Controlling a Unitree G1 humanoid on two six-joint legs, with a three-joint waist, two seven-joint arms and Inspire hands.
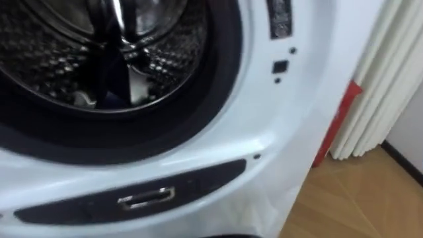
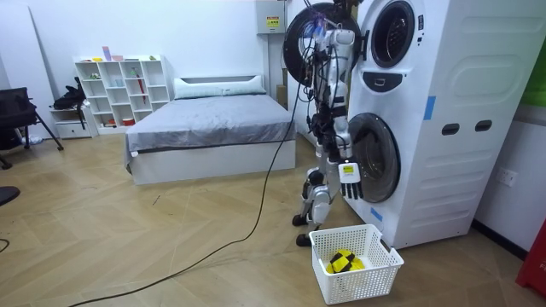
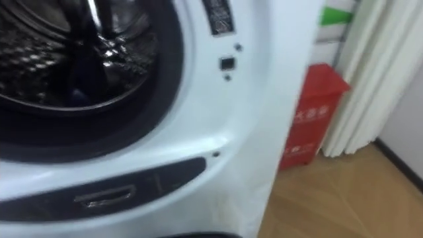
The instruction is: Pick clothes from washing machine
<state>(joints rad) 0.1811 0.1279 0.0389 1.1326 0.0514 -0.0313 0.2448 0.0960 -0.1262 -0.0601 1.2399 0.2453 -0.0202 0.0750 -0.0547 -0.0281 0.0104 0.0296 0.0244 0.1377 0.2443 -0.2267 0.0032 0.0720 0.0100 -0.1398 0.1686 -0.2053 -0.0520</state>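
Observation:
I stand close before a stack of two white washing machines (image 2: 426, 111), facing the upper drum (image 1: 99, 46). Deep inside that steel drum lie a dark blue cloth (image 1: 109, 79) and a pale piece (image 1: 140, 86). A dark, shiny upright shape (image 1: 114, 26) stands in the drum in front of them. In the room view my left arm hangs down. My right hand (image 2: 350, 181) hangs low beside the lower machine's door (image 2: 375, 158), fingers relaxed and holding nothing.
The upper machine's round door (image 2: 305, 43) is swung open toward the room view's left. A white basket (image 2: 368, 271) with a yellow-and-black item (image 2: 344, 261) sits on the wood floor by my feet. A red box (image 3: 310, 112) and pale curtains (image 1: 380, 86) stand right of the machines.

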